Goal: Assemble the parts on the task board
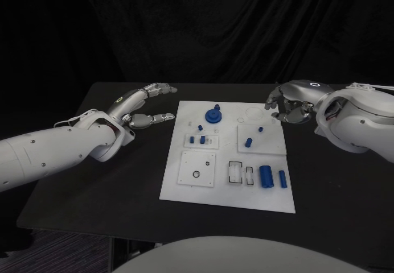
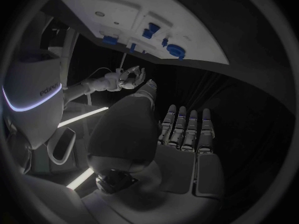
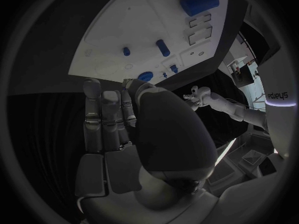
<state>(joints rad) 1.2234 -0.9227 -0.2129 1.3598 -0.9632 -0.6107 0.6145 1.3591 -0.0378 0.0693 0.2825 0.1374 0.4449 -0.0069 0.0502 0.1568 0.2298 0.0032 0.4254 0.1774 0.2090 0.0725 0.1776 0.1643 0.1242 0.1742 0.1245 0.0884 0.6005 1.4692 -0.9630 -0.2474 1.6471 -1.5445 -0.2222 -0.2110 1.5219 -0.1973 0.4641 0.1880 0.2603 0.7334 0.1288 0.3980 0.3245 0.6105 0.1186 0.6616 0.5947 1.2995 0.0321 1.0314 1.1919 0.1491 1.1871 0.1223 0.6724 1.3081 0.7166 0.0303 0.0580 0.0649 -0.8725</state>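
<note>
Starting at the left, we see the left hand (image 1: 144, 106) hovering over the bare table (image 1: 98, 187) just beside the board's far-left corner, its fingers spread and holding nothing; the left wrist view shows the same flat, empty palm, so we judge it is waiting for its turn rather than working. Next comes the board (image 1: 185, 190), lying flat in the middle of the table. On its far part stands a round blue part (image 1: 214, 116) with a knob on top, and nearer to us two small pegs (image 1: 196, 139) stand in a plate. Further right, two more pegs (image 1: 253, 136) stand in another plate, and near the right edge a thick cylinder (image 1: 266, 176) and a thin one (image 1: 282, 179) lie loose beside two empty slots (image 1: 236, 172), probably laid out for picking. At the far-right corner the right hand (image 1: 289, 107) hovers with fingers curled loosely inward, gripping nothing, placed as if ready to reach in.
</note>
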